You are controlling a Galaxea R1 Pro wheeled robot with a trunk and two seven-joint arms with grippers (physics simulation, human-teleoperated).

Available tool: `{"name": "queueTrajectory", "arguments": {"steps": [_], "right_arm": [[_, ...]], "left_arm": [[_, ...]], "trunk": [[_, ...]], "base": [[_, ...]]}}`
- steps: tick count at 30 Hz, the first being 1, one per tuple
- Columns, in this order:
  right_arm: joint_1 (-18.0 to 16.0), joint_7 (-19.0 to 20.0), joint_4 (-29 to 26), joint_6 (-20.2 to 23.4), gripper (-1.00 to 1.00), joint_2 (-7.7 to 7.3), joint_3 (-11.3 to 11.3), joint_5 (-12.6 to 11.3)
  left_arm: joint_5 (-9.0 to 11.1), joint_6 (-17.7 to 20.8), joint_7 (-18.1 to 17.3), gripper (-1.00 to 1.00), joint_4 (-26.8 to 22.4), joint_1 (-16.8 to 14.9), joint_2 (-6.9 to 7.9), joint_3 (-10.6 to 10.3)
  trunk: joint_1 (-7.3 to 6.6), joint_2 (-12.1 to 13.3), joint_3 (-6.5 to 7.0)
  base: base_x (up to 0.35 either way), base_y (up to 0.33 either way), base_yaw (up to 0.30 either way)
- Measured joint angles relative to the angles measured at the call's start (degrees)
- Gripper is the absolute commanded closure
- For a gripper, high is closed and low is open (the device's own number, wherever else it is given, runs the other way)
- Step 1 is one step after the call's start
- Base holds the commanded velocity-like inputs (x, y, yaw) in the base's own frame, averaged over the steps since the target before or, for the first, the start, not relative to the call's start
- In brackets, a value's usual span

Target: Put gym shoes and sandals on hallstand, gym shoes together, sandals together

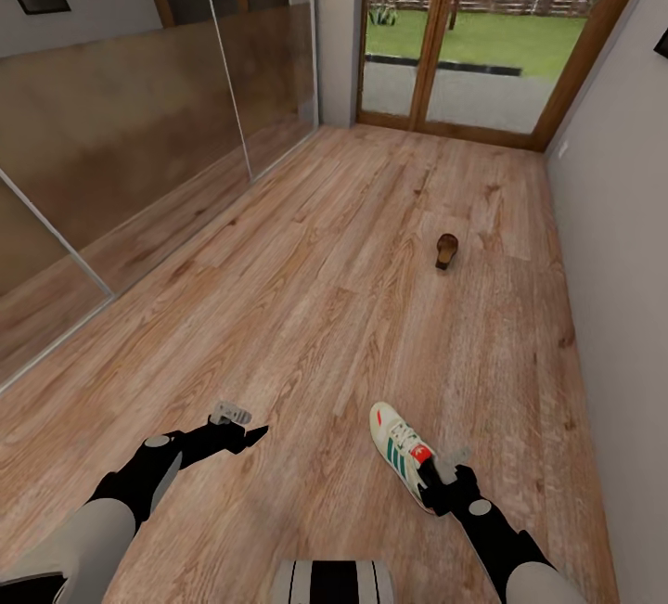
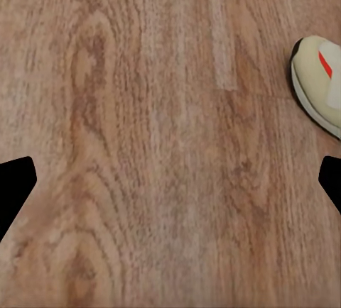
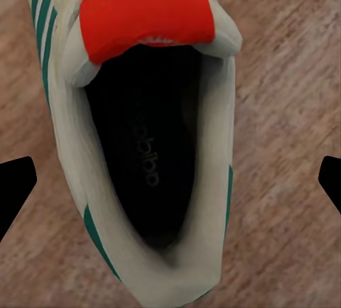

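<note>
my left claw (image 1: 243,438) hangs spread over bare corridor floor (image 1: 306,307). my right claw (image 1: 443,483) is spread right above the gym shoe's (image 1: 401,456) heel hole. i should drop straight down and pinch one side wall. a sandal (image 1: 447,250) lies farther ahead, lots of floor between, wall (image 1: 617,307) close on the right.

White gym shoe (image 1: 402,456) shows green stripes and a red tongue; dark brown sandal (image 1: 447,250); corridor floor (image 1: 315,307) light brown, grained.

A home corridor: wood-plank floor (image 1: 353,242), mirrored wardrobe doors (image 1: 139,140), glazed garden doors (image 1: 464,29).
</note>
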Motion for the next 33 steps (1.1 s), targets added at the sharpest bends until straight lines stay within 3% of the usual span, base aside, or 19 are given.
{"name": "queueTrajectory", "arguments": {"steps": [9, 22, 27, 33], "right_arm": [[0.0, -0.1, 0.0, 0.0, -1.00, -0.18, 0.0, 0.0], [0.0, -0.2, -0.3, 0.0, -1.00, -0.76, -0.1, -0.1], [0.0, -0.2, -0.4, 0.0, -1.00, -0.81, -0.1, -0.2], [0.0, -0.2, -0.4, 0.0, -1.00, -0.87, -0.1, -0.3]], "left_arm": [[0.0, 0.0, 0.0, -1.00, 0.0, 0.0, 0.02, 0.0], [0.2, 0.0, -0.1, -1.00, -0.3, -0.1, 0.06, 0.0], [0.3, 0.1, -0.1, -1.00, -1.1, -0.2, -0.04, 0.1], [0.3, 0.7, -0.1, -1.00, -1.3, -0.2, -0.03, 0.0]], "trunk": [[0.21, -0.1, -1.85], [0.21, -0.1, -2.47], [0.34, -0.2, -3.60], [0.34, -0.2, -3.84]], "base": [[0.000, 0.000, 0.000], [0.000, 0.000, 0.000], [0.000, 0.000, 0.000], [0.000, 0.000, 0.000]]}}
